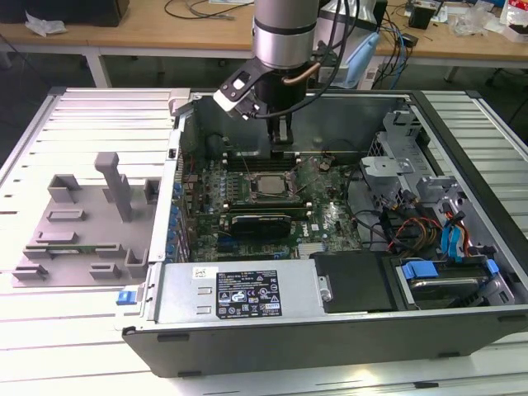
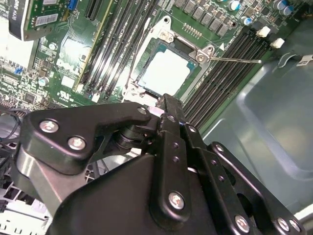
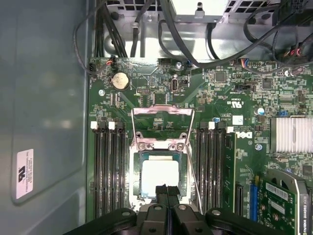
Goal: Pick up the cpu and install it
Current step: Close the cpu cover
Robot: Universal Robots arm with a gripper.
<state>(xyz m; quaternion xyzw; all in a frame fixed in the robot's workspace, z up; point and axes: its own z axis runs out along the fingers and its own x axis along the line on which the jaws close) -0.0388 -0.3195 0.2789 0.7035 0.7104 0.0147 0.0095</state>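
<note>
Bolted black linkage (image 2: 73, 137) fills the foreground in the second wrist view, carrying the jaws, which are pressed together with nothing visible between them. Just beyond their tips lies the cpu (image 3: 159, 177), its bright silver top facing up and its thin green rim lined up squarely within the socket on the motherboard (image 3: 230, 83). It appears to be seated there, not carried.

Past the cpu on the side away from the jaws, the retention frame (image 3: 161, 110) is swung up and open. The thin locking lever (image 2: 239, 60) stands free to one side. That would explain why the chip's top is fully exposed: nothing is clamping it down yet.

Rows of memory slots (image 3: 107, 171) flank the jaws and socket on both sides. This leaves a narrow lane, and the slim closed jaws point straight down it.

In the exterior view the arm (image 1: 285, 33) reaches down into the open computer case (image 1: 330, 330). The case lies on its side on the ribbed surface (image 1: 82, 107), so the board faces upward beneath the jaws.
</note>
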